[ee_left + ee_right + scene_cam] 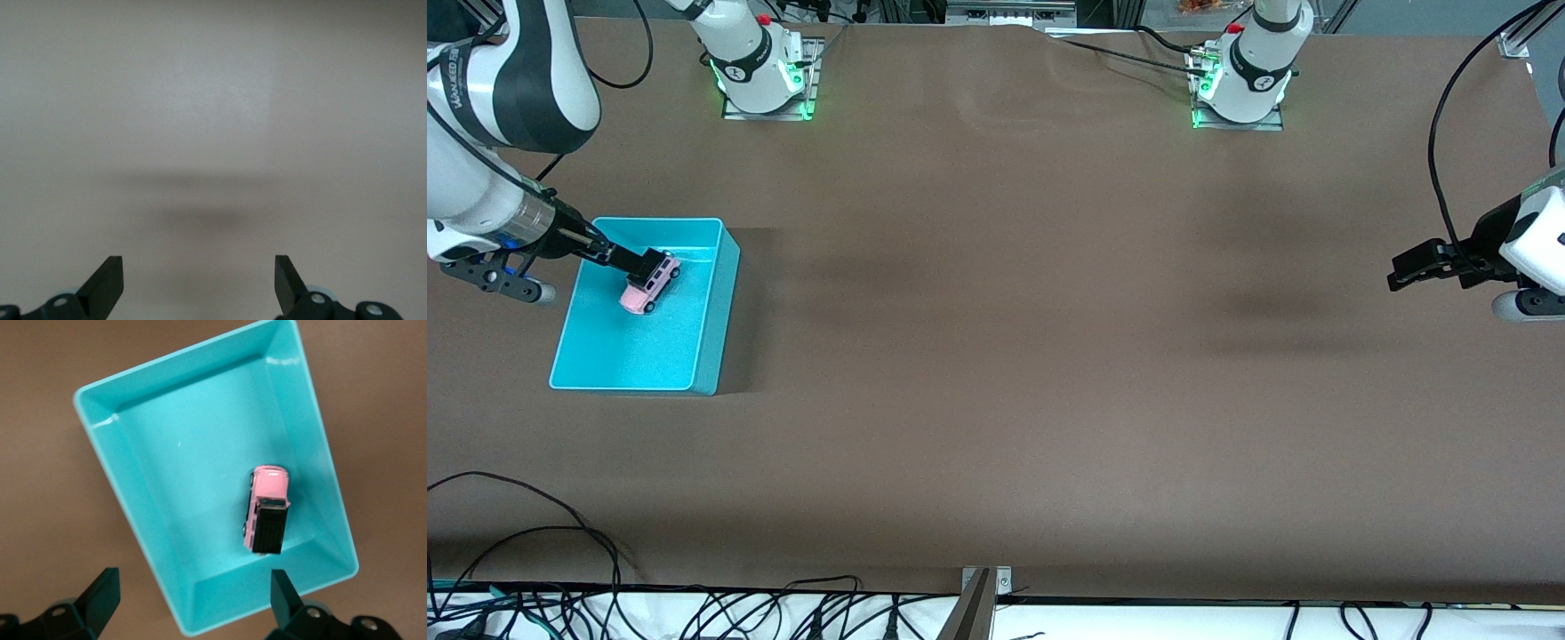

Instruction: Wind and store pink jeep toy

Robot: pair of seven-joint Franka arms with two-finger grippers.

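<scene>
Right claw [643, 264] hangs released over the cyan bin [711, 302] on the brown table [996, 356], pink jeep toy [649, 286] seemingly resting inside

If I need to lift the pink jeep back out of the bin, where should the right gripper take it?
Probably across its long flanks, coming straight down: the pink jeep toy sits upright on its wheels inside the cyan bin, apart from the walls, roof up. The open right gripper hovers over the bin.

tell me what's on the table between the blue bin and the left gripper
Nothing: the front view shows only bare brown table between the blue bin, with the pink jeep in it, and the open left gripper.
</scene>
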